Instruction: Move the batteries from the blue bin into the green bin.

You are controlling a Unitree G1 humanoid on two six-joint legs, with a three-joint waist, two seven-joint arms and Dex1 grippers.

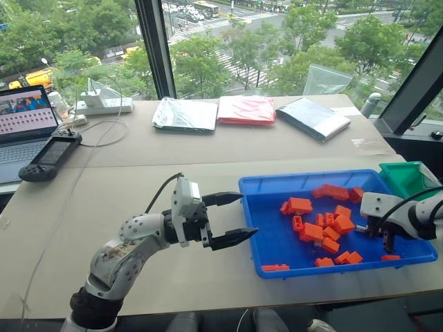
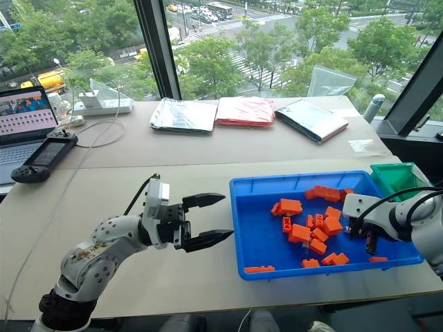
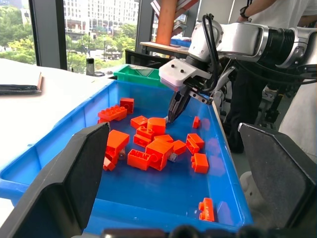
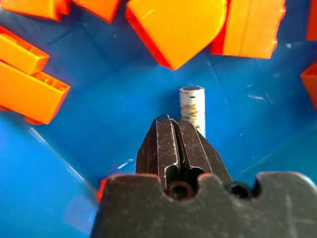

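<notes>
**Right pincer shut beside a battery in the blue bin**

The right pincer (image 4: 174, 130) points down into the blue bin (image 1: 263, 185), fingers together, gripping nothing. A small grey battery (image 4: 192, 105) lies just past its tips among orange blocks (image 1: 313, 232), likely the pick target; its markings are unreadable. The left pincer (image 1: 227, 219) waits open and empty beside the bin. The green bin (image 1: 405, 176) sits at the far right corner.

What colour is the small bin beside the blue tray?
Green; the green bin shows best in the left eye view, at the blue tray's far right corner.
</notes>
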